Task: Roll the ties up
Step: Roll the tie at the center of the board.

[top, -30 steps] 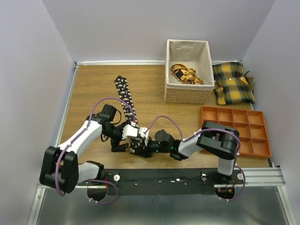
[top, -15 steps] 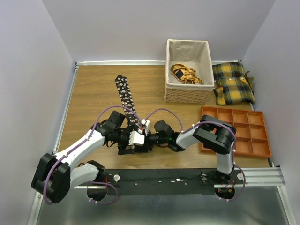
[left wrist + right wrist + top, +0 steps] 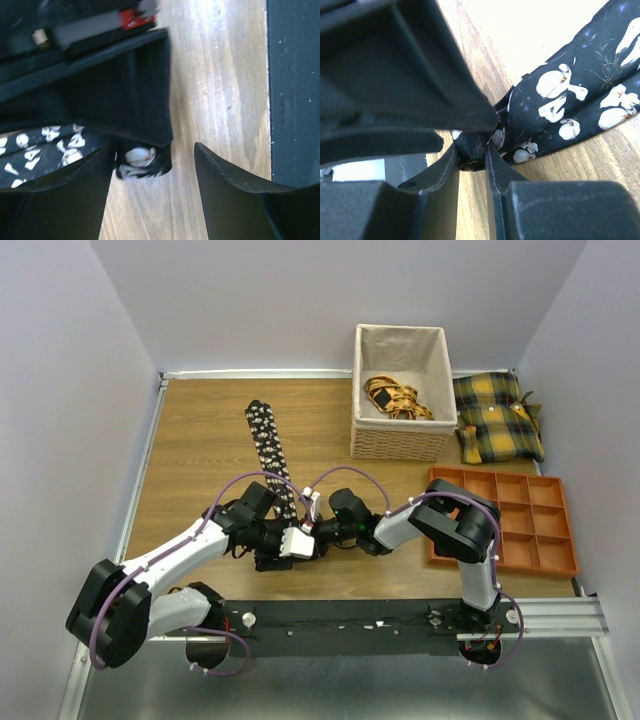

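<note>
Jaws of right arm (image 3: 398, 530) pinch tie (image 3: 560, 100); elbow (image 3: 458, 525) bent.

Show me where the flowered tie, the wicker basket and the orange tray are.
tie (image 3: 268, 445), top external view, middle of the strip.
wicker basket (image 3: 400, 445), top external view, near wall.
orange tray (image 3: 548, 490), top external view, a bare compartment.
</note>
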Tool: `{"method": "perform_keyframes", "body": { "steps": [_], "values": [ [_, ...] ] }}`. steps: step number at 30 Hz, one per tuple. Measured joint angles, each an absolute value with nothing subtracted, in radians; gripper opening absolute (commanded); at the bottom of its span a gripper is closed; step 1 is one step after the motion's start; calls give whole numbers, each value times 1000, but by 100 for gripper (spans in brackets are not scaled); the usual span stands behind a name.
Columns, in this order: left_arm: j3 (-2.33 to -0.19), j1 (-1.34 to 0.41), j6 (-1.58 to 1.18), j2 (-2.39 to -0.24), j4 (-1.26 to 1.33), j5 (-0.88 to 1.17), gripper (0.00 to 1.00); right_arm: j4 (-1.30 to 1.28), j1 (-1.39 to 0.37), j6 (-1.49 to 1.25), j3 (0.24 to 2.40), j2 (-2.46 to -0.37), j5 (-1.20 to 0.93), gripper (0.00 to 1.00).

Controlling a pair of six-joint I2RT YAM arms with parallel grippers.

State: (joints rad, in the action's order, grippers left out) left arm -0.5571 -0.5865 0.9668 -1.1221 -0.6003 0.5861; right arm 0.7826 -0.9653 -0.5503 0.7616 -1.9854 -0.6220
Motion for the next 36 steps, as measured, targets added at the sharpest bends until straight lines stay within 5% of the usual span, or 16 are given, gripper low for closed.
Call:
{"method": "perform_keyframes", "body": {
  "steps": [5,18,25,36],
  "values": [
    [-557,-653,947,-1125,-599,545,71,772,-948,-584,770,-1994,-652,6],
    [-539,-725,858,-1160,-514,408,41,766,-934,-628,773,-2004,-692,9],
    [-536,-737,836,-1162,-504,384,27,754,-923,-650,777,-2008,-705,45],
    [-563,-737,817,-1206,-522,434,25,692,-917,-543,628,-1818,-565,51]
  ]
}}
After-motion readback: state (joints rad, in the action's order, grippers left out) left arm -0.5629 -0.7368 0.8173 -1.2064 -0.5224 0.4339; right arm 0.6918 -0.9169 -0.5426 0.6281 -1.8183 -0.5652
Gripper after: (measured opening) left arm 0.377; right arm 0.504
